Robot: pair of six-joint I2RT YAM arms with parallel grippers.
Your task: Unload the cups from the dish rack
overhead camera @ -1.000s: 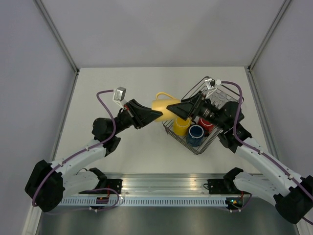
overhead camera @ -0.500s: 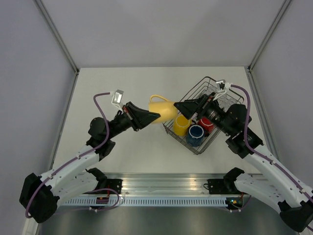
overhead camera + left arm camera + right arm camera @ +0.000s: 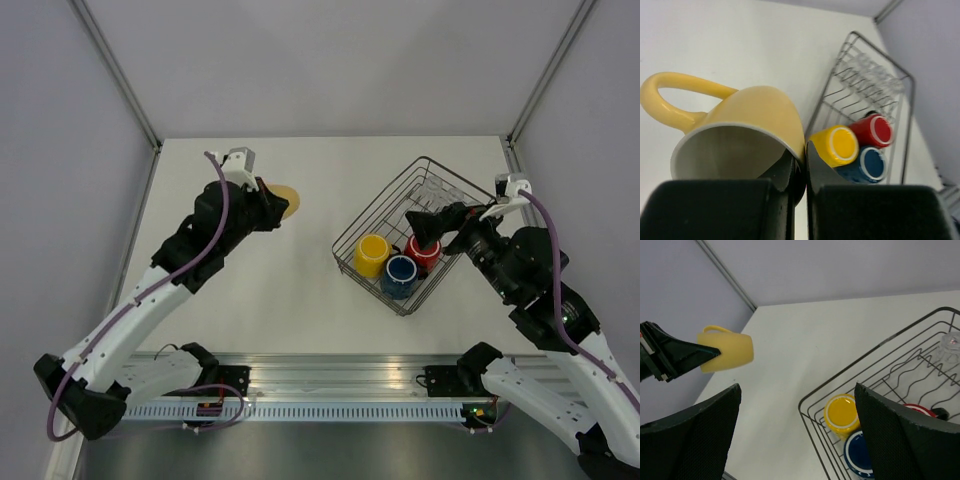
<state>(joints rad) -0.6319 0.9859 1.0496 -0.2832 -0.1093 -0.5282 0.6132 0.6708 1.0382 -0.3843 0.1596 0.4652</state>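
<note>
A: Over the far left of the table, what held the pale yellow mug?

B: The left gripper, clamped on its rim. The yellow mug, red mug and blue mug sat in the rack on the right. The right gripper hung over it, fingers wide, empty.
</note>
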